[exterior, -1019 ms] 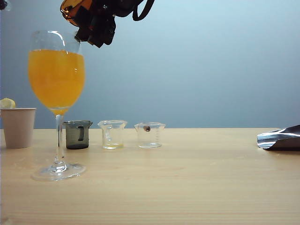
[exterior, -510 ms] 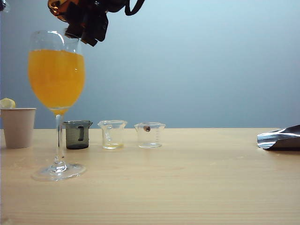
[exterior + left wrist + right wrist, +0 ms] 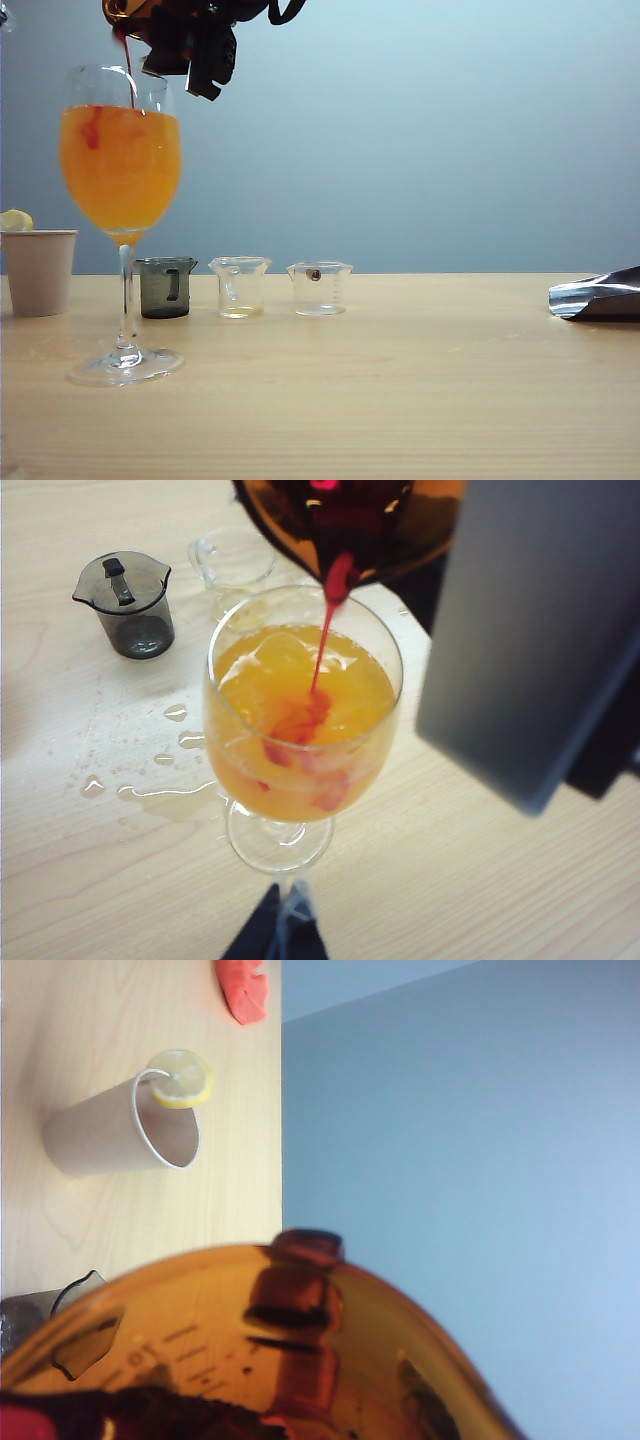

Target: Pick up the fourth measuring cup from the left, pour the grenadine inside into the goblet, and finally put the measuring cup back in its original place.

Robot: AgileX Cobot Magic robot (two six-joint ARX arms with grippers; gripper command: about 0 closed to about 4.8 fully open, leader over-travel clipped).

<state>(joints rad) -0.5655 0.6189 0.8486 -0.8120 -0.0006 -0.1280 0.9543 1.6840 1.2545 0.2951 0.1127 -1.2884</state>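
Note:
The goblet [image 3: 121,170] stands at the table's left, nearly full of orange juice. My right gripper [image 3: 185,40] has reached across above its rim and is shut on the fourth measuring cup [image 3: 125,8], an amber beaker tipped over the glass. A thin stream of grenadine [image 3: 127,60] falls from its spout and clouds red in the juice. From above, the cup [image 3: 340,510] pours the grenadine [image 3: 325,640] into the goblet [image 3: 300,710]. The cup [image 3: 300,1340] hides the right fingers. My left gripper [image 3: 285,925] hovers shut high beside the goblet, holding nothing.
A smoky grey cup [image 3: 165,287] and two clear cups [image 3: 240,286] [image 3: 320,288] stand in a row behind the goblet. A paper cup [image 3: 38,270] with a lemon slice is far left. A silver pouch [image 3: 597,295] lies right. Spilled drops [image 3: 150,780] wet the table.
My right gripper moved a little left and rolled the amber cup further over. Grenadine now streams into the goblet, and a red streak has appeared in the juice.

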